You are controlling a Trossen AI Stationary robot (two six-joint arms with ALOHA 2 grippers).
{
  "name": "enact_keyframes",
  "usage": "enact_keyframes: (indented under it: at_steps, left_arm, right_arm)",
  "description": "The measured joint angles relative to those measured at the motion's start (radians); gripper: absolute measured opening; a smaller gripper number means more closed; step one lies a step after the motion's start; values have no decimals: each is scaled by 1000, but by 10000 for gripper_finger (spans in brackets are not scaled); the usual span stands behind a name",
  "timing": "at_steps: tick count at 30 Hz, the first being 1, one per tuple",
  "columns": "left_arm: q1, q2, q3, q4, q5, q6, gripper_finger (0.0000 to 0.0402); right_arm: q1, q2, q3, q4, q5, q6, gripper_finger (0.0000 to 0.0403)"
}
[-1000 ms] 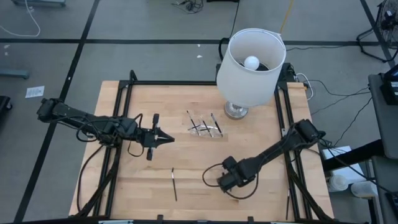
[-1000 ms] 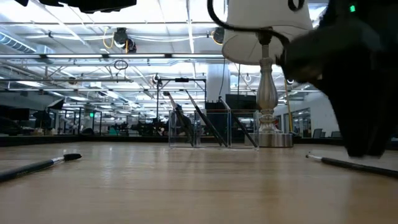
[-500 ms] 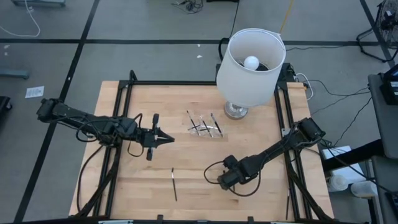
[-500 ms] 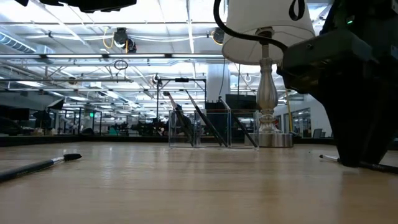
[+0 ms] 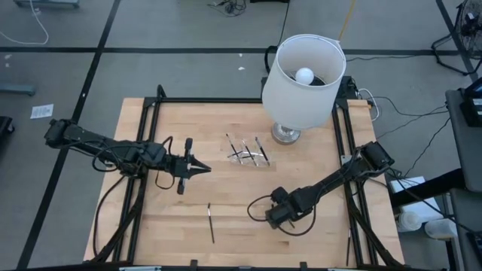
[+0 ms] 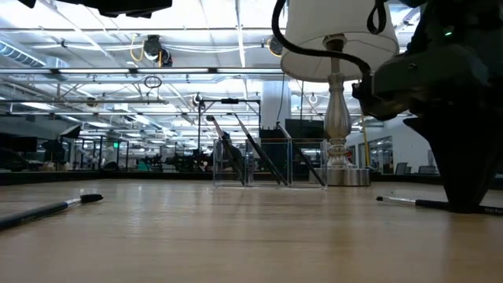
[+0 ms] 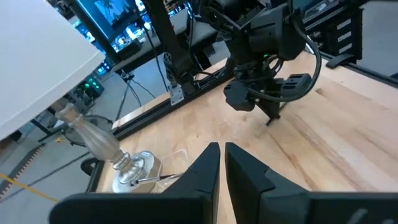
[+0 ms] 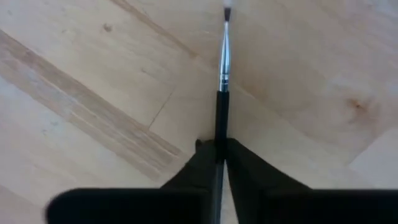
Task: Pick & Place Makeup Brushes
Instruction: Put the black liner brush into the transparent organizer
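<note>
A thin black makeup brush [image 8: 222, 74] with a silver ferrule and a pale tip lies on the wooden table, near its front right. My right gripper [image 5: 273, 219] points down over it and is shut on it; the low view shows the same brush [image 6: 413, 203]. A second brush [image 5: 211, 223] lies flat on the table toward the front middle. More brushes lean in a clear organizer [image 5: 248, 153] at the table's far middle. My left gripper [image 5: 200, 167] hovers shut, with nothing in it, left of the organizer. My right gripper pinches the brush's black handle [image 8: 219, 127] between its two fingers, behind the ferrule. The fingers come from above, pointing down, one on each side of the handle. The brush lies about level at the table's surface, its tip end [image 6: 380, 199] sticking out free.
A white-shaded lamp [image 5: 303, 71] stands at the far right, its base [image 5: 286, 134] beside the organizer. Black frame rails [image 5: 147, 135] run along the table's left and right sides. Bare wood lies between the two arms.
My right gripper has come down onto the table and taken hold of the brush there. In the low view the brush's tip end now reaches farther out from the gripper than half a second ago.
</note>
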Motion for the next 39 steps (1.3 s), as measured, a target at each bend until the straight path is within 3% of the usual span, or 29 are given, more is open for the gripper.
enact_keyframes:
  at_steps: [3, 8, 15, 21, 27, 30, 36, 39]
  left_arm:
    - [-1, 0, 0, -4, 0, -26, 35]
    - [-12, 0, 0, -15, 0, -42, 35]
    - [-42, 0, 0, -22, 0, -42, 35]
    - [-61, 0, 1, -32, 0, -41, 35]
    - [-75, 0, 1, -48, 0, -44, 35]
    - [-87, 0, 1, -57, -1, -60, 35]
    - [-108, 0, 1, -104, 0, -66, 35]
    - [-119, 0, 1, -121, 0, -73, 35]
  right_arm:
    - [-1, 0, 0, -2, 1, -29, 7]
    - [-8, 0, 0, -1, 9, -90, 17]
    - [-9, -110, 0, 70, 160, -236, 3]
    - [12, -277, 3, 184, 495, -370, 1]
    - [51, -342, 1, 376, 767, -677, 1]
    - [50, -350, -36, 533, 843, -851, 1]
    - [-12, -359, -258, 1192, 760, -1266, 0]
    - [-69, -358, -408, 1491, 717, -1364, 0]
